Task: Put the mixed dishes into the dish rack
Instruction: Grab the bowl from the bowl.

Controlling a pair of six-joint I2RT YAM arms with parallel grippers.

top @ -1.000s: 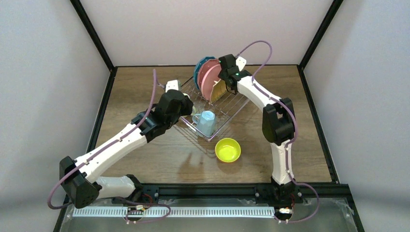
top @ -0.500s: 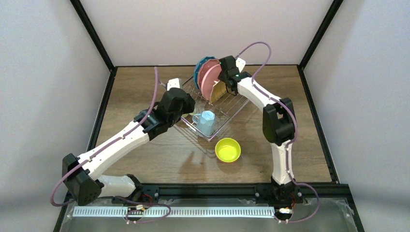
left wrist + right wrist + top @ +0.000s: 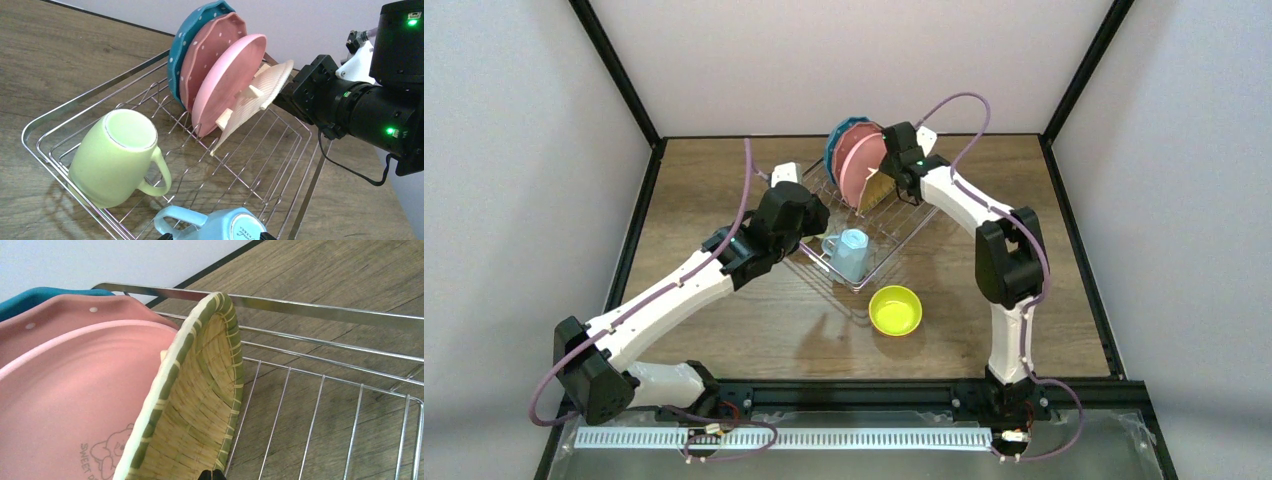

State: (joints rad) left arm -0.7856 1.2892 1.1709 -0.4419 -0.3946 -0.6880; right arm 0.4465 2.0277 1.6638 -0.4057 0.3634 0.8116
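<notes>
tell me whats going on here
Two robot arms are loading a wire dish rack. The right gripper, shut, is at the rim of the woven plate, which leans on two pink plates and a blue dotted plate at the far end; whether it pinches the rim is unclear. The left gripper hangs open over the light blue mug, which lies beside the pale green mug at the rack's near end. A lime bowl sits on the table outside the rack.

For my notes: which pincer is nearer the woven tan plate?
Right. The right pincer is at the rim of the woven tan plate; the left pincer hovers by the light blue mug, across the dish rack.
</notes>
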